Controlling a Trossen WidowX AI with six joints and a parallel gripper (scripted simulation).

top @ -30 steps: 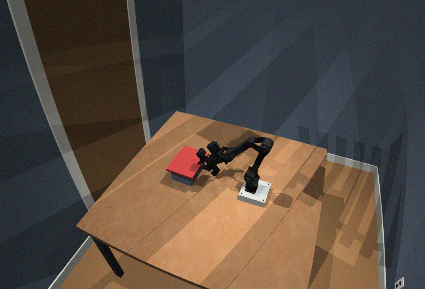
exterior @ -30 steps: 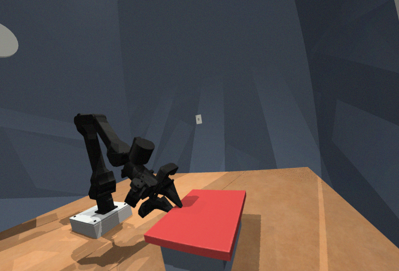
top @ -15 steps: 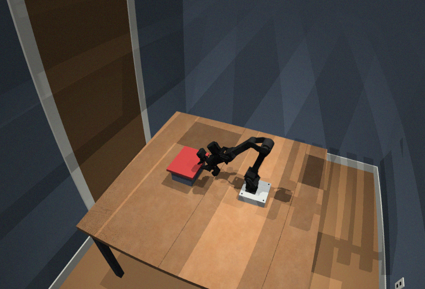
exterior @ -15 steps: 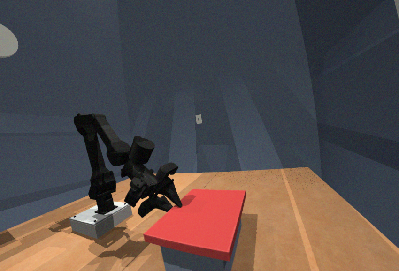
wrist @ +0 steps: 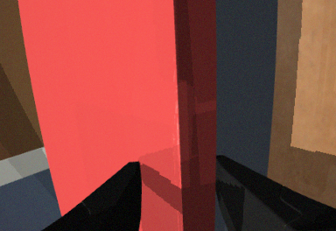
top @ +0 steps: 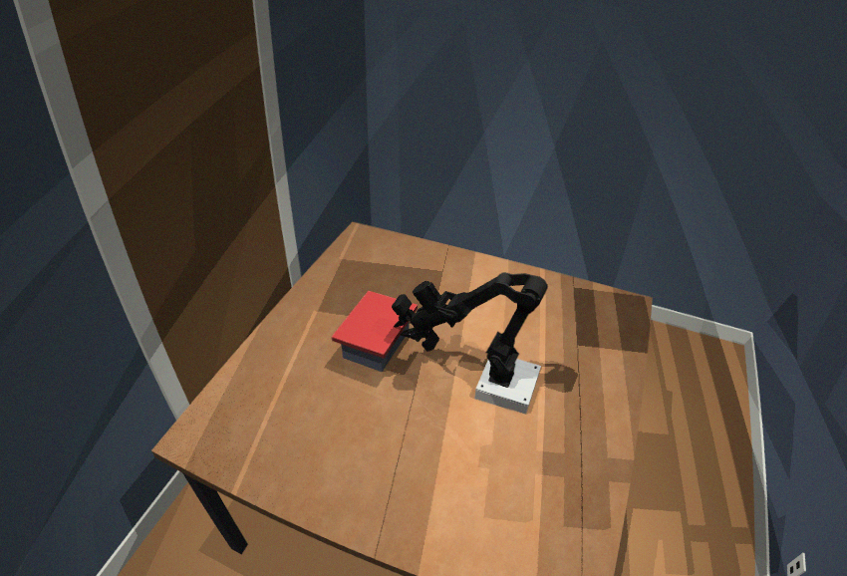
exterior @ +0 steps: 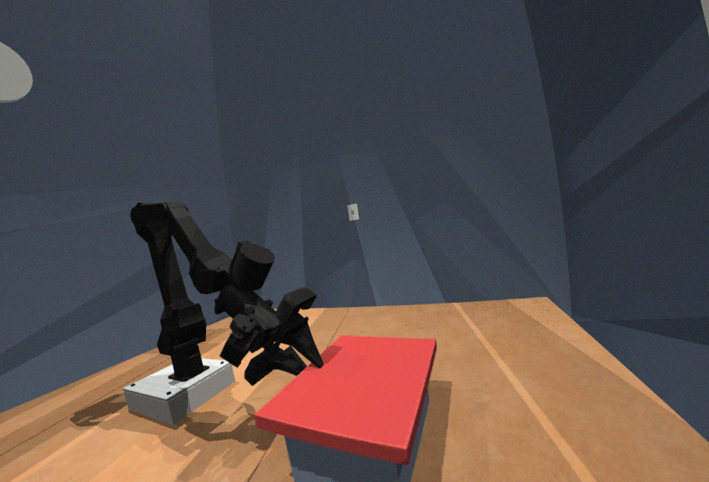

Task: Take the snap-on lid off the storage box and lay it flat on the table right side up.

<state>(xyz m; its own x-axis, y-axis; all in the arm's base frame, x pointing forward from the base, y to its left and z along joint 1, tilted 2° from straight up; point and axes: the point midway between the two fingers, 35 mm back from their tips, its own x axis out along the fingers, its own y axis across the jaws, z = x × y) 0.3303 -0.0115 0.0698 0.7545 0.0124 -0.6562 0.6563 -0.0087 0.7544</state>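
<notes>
Red lid [top: 370, 322] [exterior: 361, 392] [wrist: 105, 84] on blue-grey box [top: 364, 356] [exterior: 349, 457] [wrist: 247, 75], overhanging its walls; contents hidden. Box stands on bench [top: 329, 421] [exterior: 515, 398] [wrist: 319, 66], bench surface visible around it. Jaws [top: 404, 328] [exterior: 313, 368] pinching lid's edge nearest arm base [top: 529, 390] [exterior: 139, 392], one finger above, other below rim. Black arm [top: 485, 295] [exterior: 196, 238] arched from base, wrist angled down toward lid.

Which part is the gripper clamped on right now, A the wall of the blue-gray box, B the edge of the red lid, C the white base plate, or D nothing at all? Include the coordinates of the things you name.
B: one finger lies over the top of the red lid [top: 368, 322] [exterior: 361, 386] [wrist: 105, 84] and the other under its rim, at the side nearest the arm.
</notes>
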